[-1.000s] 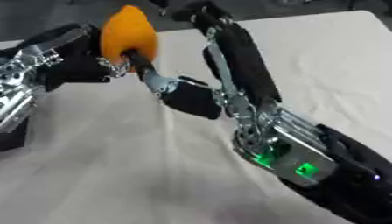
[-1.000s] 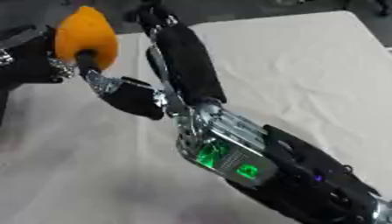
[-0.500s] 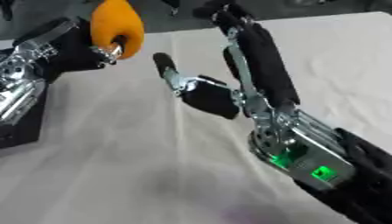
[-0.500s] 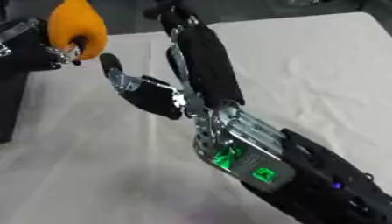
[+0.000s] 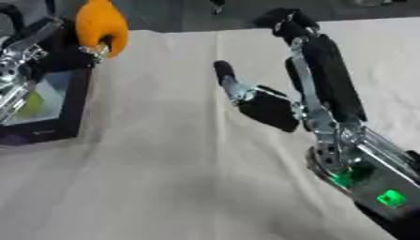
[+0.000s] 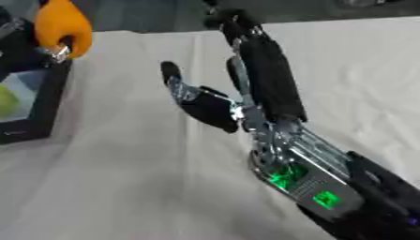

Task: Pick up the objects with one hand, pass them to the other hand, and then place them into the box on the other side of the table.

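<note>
The left hand holds the orange object at the upper left of the view, its fingers curled round the object's lower end. The object stands with its long axis near upright, its narrow end up. The black box lies at the left edge of the bench, directly beneath the left hand; the object appears to hang over the box's far right corner rather than over its middle. A yellow-green item already rests inside the box. The right hand stands well apart over the middle of the bench, fingers bent in an open C with the thumb, holding nothing. The left hand is therefore the nearer to the box. The handover looks complete; the remaining step is judged to be the placement. That move calls for carrying the object leftward and nearer, over the box opening, before release.
</note>
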You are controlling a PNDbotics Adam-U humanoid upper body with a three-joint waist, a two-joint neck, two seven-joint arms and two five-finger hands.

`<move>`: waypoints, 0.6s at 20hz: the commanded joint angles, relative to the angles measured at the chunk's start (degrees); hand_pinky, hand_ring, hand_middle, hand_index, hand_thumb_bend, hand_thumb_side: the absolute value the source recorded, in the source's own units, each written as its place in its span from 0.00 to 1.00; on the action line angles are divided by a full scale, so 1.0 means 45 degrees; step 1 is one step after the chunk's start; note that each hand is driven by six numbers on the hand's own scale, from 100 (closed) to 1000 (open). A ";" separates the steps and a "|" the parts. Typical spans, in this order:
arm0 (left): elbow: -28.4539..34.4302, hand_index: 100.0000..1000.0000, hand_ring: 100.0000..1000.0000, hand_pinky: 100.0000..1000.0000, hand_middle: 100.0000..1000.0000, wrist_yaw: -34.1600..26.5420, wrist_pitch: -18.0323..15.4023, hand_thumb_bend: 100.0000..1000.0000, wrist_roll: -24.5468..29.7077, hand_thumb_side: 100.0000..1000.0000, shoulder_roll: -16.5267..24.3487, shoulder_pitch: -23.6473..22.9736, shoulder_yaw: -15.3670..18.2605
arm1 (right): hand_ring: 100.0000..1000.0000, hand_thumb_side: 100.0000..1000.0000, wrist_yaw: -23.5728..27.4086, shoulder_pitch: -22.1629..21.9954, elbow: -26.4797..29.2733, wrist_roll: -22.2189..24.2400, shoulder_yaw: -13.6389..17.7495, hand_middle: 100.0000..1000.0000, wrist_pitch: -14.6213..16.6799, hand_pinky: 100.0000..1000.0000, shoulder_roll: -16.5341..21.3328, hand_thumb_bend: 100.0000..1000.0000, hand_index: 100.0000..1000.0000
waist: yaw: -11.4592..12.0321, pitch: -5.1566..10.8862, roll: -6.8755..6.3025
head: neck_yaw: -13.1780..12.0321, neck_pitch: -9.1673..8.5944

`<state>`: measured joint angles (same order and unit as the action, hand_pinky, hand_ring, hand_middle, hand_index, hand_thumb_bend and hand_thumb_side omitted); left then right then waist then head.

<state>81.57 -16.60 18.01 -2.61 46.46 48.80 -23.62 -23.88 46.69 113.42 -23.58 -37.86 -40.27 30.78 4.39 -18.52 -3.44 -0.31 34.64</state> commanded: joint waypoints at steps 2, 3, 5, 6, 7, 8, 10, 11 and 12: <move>0.0439 0.00 0.44 1.00 0.09 -0.0227 0.0045 0.00 -0.0645 0.17 0.1388 -0.0616 0.0925 | 0.77 0.50 0.0364 -0.0019 0.0260 -0.3115 0.0215 0.81 -0.2600 0.78 0.0309 0.33 0.78 | 0.0048 0.0480 0.0248 | -0.0483 -0.0024; 0.0467 0.01 0.44 1.00 0.09 -0.0293 0.0078 0.00 -0.0814 0.17 0.1560 -0.0838 0.1065 | 0.77 0.49 0.0446 -0.0062 0.0260 -0.3243 0.0222 0.81 -0.2600 0.78 0.0318 0.33 0.78 | 0.0060 0.0488 0.0277 | -0.0589 -0.0032; 0.0452 0.01 0.45 1.00 0.09 -0.0301 0.0181 0.00 -0.1130 0.17 0.1806 -0.1191 0.1294 | 0.77 0.49 0.0634 -0.0134 0.0260 -0.3512 0.0222 0.81 -0.2600 0.78 0.0321 0.33 0.77 | 0.0074 0.0495 0.0349 | -0.0785 -0.0071; 0.0424 0.01 0.45 1.00 0.10 -0.0253 0.0229 0.00 -0.1252 0.17 0.1875 -0.1304 0.1373 | 0.77 0.49 0.0733 -0.0161 0.0260 -0.3644 0.0208 0.81 -0.2600 0.78 0.0318 0.33 0.77 | 0.0074 0.0497 0.0382 | -0.0869 -0.0088; 0.0367 0.01 0.45 1.00 0.10 -0.0174 0.0290 0.00 -0.1360 0.17 0.1919 -0.1385 0.1438 | 0.77 0.48 0.0827 -0.0188 0.0260 -0.3765 0.0190 0.81 -0.2600 0.78 0.0311 0.33 0.77 | 0.0067 0.0499 0.0419 | -0.0957 -0.0112; 0.0301 0.01 0.45 1.00 0.10 -0.0072 0.0356 0.00 -0.1448 0.17 0.1943 -0.1434 0.1486 | 0.77 0.48 0.0912 -0.0212 0.0260 -0.3878 0.0171 0.81 -0.2600 0.78 0.0302 0.33 0.77 | 0.0054 0.0498 0.0453 | -0.1043 -0.0140; 0.0157 0.02 0.46 1.00 0.11 0.0145 0.0494 0.00 -0.1596 0.17 0.1945 -0.1472 0.1553 | 0.76 0.48 0.1054 -0.0269 0.0260 -0.4094 0.0147 0.81 -0.2600 0.78 0.0292 0.33 0.77 | 0.0020 0.0490 0.0512 | -0.1196 -0.0189; 0.0072 0.03 0.46 1.00 0.11 0.0258 0.0571 0.00 -0.1654 0.17 0.1930 -0.1472 0.1575 | 0.76 0.48 0.1121 -0.0301 0.0260 -0.4196 0.0139 0.81 -0.2600 0.78 0.0293 0.33 0.77 | 0.0002 0.0485 0.0535 | -0.1259 -0.0214; -0.0019 0.06 0.48 1.00 0.14 0.0374 0.0666 0.00 -0.1678 0.16 0.1912 -0.1470 0.1586 | 0.76 0.48 0.1186 -0.0331 0.0260 -0.4298 0.0136 0.81 -0.2600 0.78 0.0297 0.33 0.77 | -0.0015 0.0477 0.0551 | -0.1314 -0.0246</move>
<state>81.51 -15.66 20.68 -9.64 52.43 41.60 -17.89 -19.04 44.69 113.42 -26.93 -37.64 -36.92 31.13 4.23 -18.52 -1.62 -5.72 34.29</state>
